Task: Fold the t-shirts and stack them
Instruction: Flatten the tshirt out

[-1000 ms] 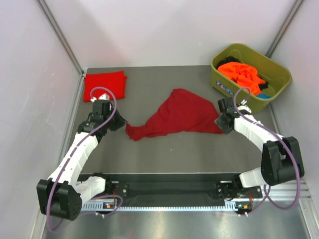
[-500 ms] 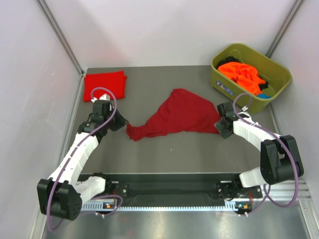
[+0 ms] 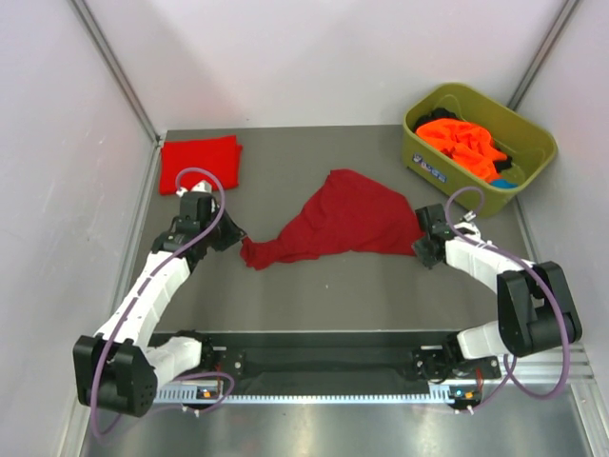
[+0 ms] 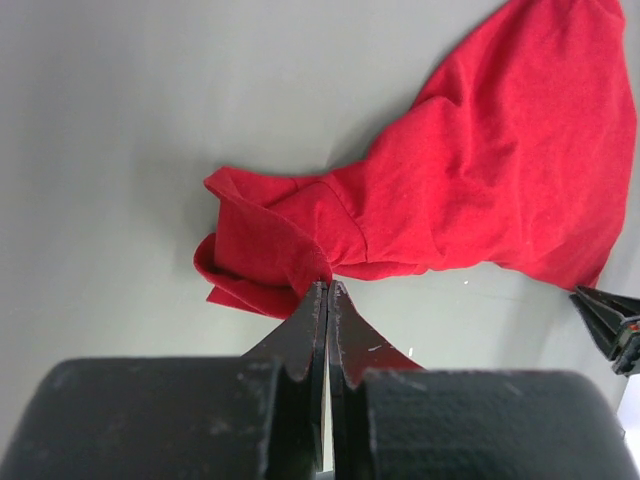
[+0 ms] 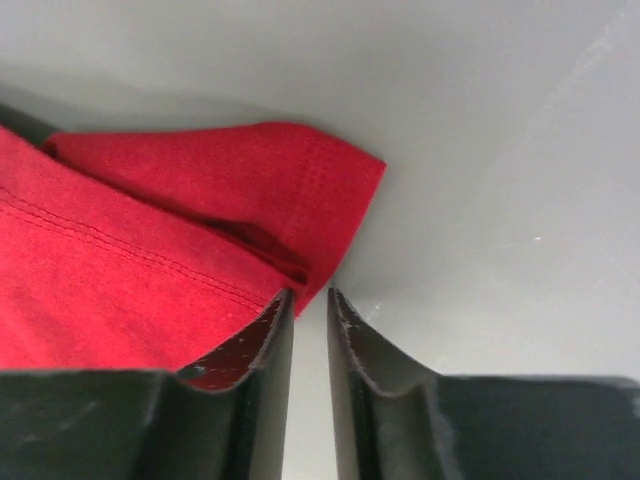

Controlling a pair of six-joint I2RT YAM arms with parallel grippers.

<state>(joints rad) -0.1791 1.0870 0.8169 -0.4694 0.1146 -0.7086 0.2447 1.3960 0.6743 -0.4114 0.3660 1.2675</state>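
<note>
A dark crimson t-shirt lies crumpled mid-table, drawn out into a tail toward the left. My left gripper is at that tail's bunched end. Its jaws are shut, with the cloth's fold pinched at the tips. My right gripper is low at the shirt's right corner. In the right wrist view its jaws stand a narrow gap apart with bare table between them, and the hemmed sleeve touches the left fingertip. A brighter red t-shirt lies folded at the back left. Orange, black and blue t-shirts lie in the tub.
An olive-green plastic tub stands at the back right, close behind the right arm. White walls enclose the table on three sides. A black rail with the arm bases runs along the near edge.
My right gripper has slid slightly toward the near edge, down to the shirt's right corner, and its jaws have narrowed. The left arm and the shirt have stayed put.
</note>
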